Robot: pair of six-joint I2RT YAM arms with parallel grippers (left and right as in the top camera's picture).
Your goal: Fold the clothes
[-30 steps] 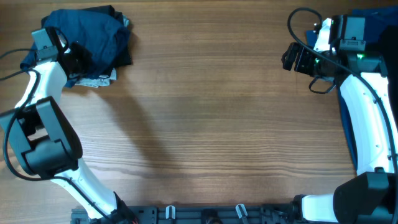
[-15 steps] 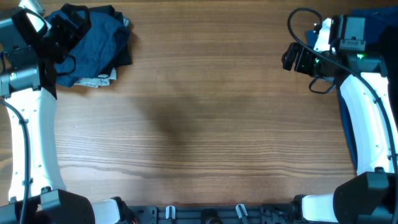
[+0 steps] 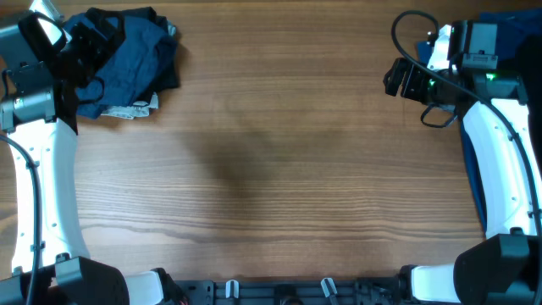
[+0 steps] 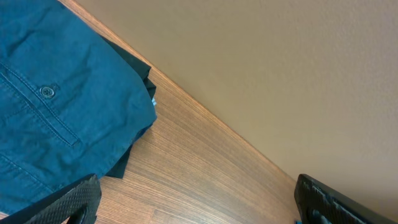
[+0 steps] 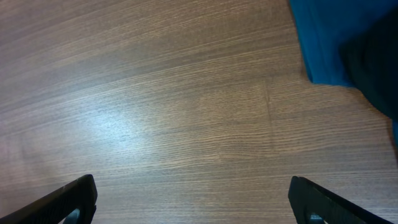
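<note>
**Folding station: navy garment just released at far left**
Nearest, the wooden table (image 3: 271, 186). Farther, the right gripper (image 3: 396, 78) is spread wide and empty, with a brighter blue garment (image 5: 329, 37) beside it. At far left, the left gripper (image 3: 89, 41) has just lifted and opened wide, holding nothing. The clothes (image 3: 127, 55) are stacked below; this piece looks finished.

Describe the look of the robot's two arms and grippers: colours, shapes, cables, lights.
The left arm and right arm have smooth, curved white links joined by bulky black joint housings. The left gripper and right gripper are black. A black cable loops beside the right wrist, where green lights glow.
</note>
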